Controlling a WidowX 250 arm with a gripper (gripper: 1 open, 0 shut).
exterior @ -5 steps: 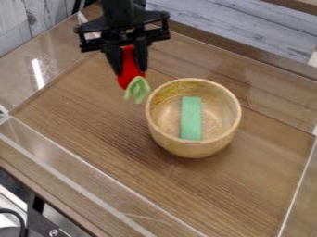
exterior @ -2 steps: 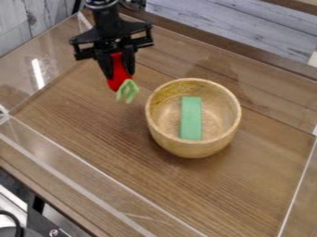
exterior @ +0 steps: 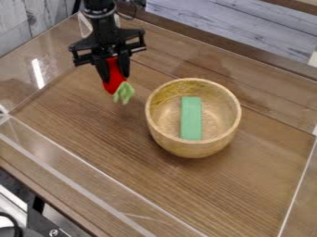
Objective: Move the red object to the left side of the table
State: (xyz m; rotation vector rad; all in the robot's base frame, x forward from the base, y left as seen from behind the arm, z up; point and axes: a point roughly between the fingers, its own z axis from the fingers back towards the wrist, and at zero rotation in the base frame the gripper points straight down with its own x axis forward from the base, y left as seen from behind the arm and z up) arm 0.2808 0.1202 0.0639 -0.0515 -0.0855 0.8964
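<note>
Carrying the strawberry [exterior: 115,75] clamped in the gripper [exterior: 113,67], arm has shifted left, away from the bowl [exterior: 194,118]; release likely next.

The arm [exterior: 99,9] is cut off by the top edge; the red object's [exterior: 115,76] upper part is hidden between the gripper's [exterior: 109,57] fingers.

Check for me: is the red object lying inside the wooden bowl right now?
No, the red object hangs in the shut gripper left of the wooden bowl, which holds only the green block.
</note>
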